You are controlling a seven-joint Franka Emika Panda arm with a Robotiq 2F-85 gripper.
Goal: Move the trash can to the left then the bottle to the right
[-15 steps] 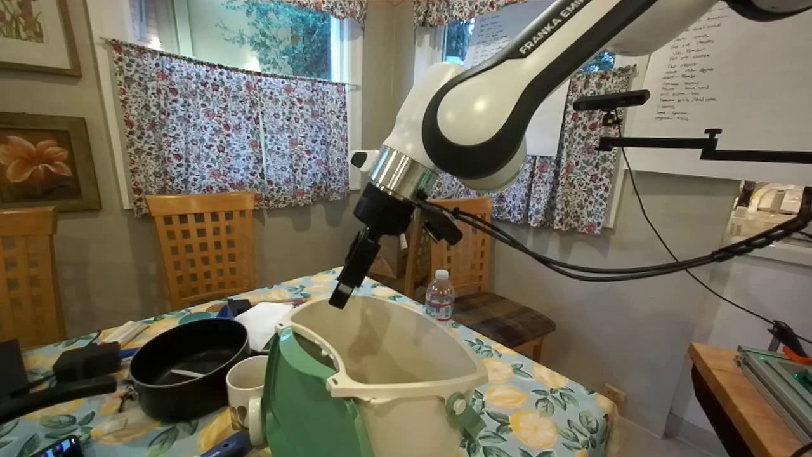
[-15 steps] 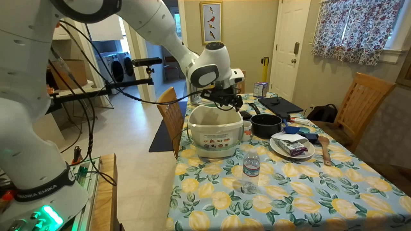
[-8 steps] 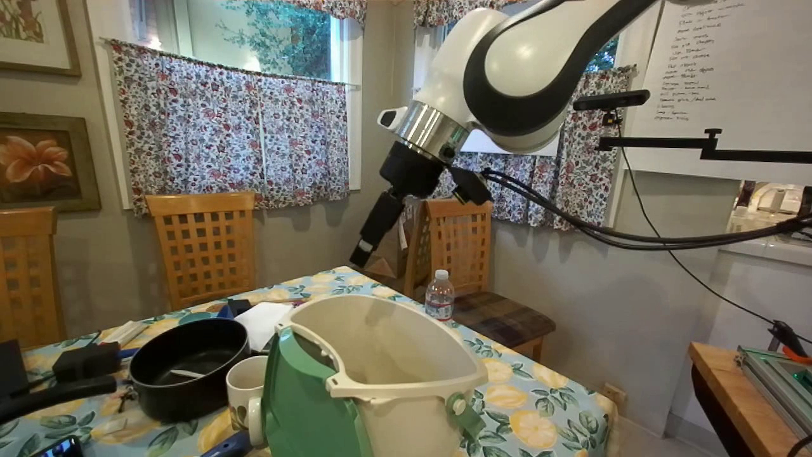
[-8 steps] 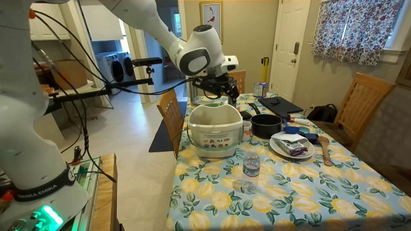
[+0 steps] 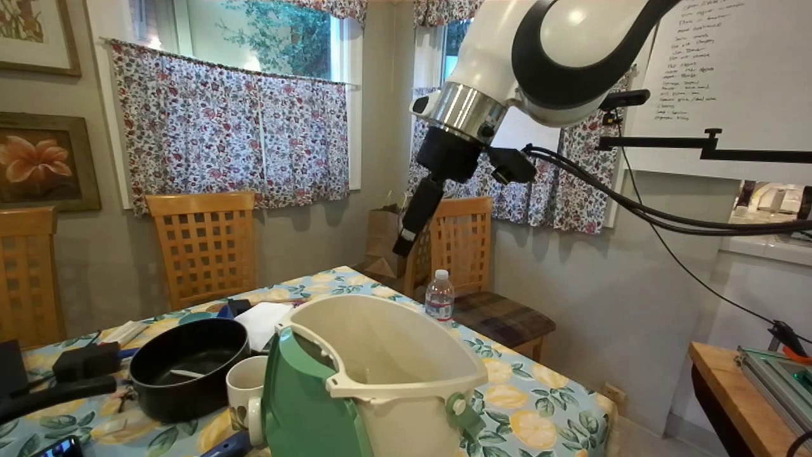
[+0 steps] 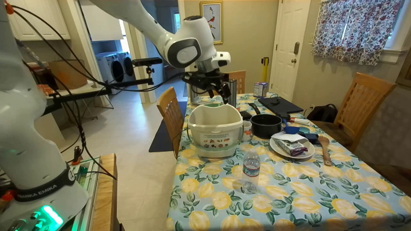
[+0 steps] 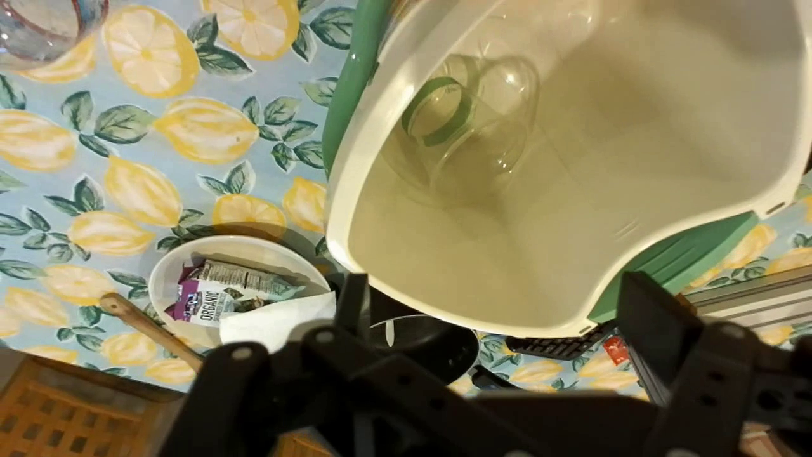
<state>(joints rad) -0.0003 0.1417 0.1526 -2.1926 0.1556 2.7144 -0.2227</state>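
The trash can [image 6: 215, 136], cream-white with a green panel [image 5: 307, 400], stands upright on the table in both exterior views. Its open mouth fills much of the wrist view, where clear plastic pieces and a green ring [image 7: 438, 111] lie inside the trash can [image 7: 571, 197]. The clear bottle [image 6: 251, 168] stands upright beyond the bin in an exterior view [image 5: 439, 298]; only part of the bottle [image 7: 47, 28] shows at the wrist view's top left corner. My gripper [image 7: 498, 282] hangs above the bin, fingers wide apart, nothing between them. In an exterior view the gripper [image 5: 402, 246] points down at a slant.
A black pan [image 6: 266, 125] and a white mug [image 5: 246, 381] stand close beside the bin. A plate [image 6: 276, 150] with a packet and a wooden spatula [image 6: 325, 152] lie further along. A chair [image 6: 170, 117] stands at the table's side.
My gripper has risen away from the bin's rim, shifting right in one exterior view and left in the other. Trash can and bottle have not moved; the jaws stay open.
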